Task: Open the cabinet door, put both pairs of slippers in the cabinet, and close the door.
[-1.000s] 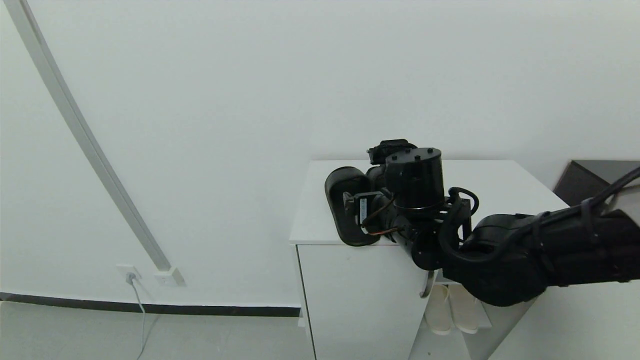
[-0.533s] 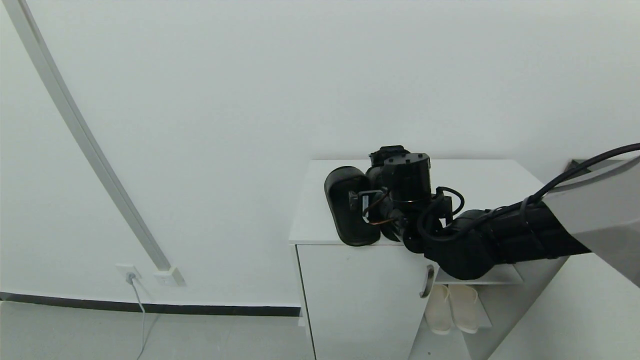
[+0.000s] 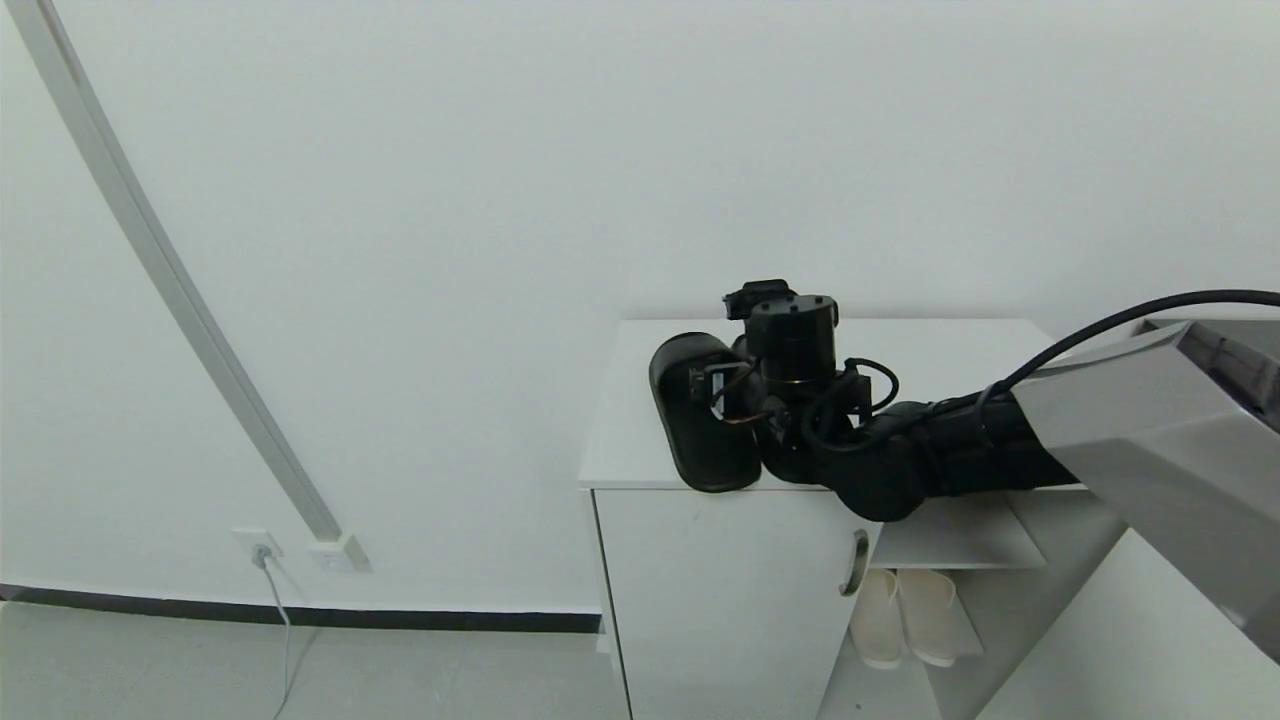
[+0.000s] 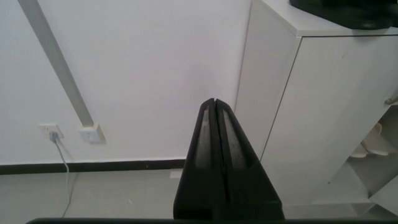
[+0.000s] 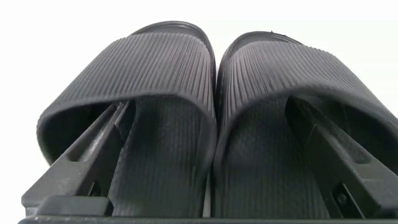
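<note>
1. Since a second ago, my right arm has stretched further forward over the cabinet [image 3: 960, 350] top, while the black slippers [image 3: 700, 415] have stayed at its front left edge.
2. My right gripper [image 5: 208, 106] is open at that pair, one finger pushed under each strap, the two slippers pressed side by side.
3. My left gripper [image 4: 214, 102] is clenched on nothing, low down and off the cabinet's left side.
4. White slippers [image 3: 905, 615] lie together inside the cabinet's open right half, just right of the closed left door [image 3: 720, 600].
</note>
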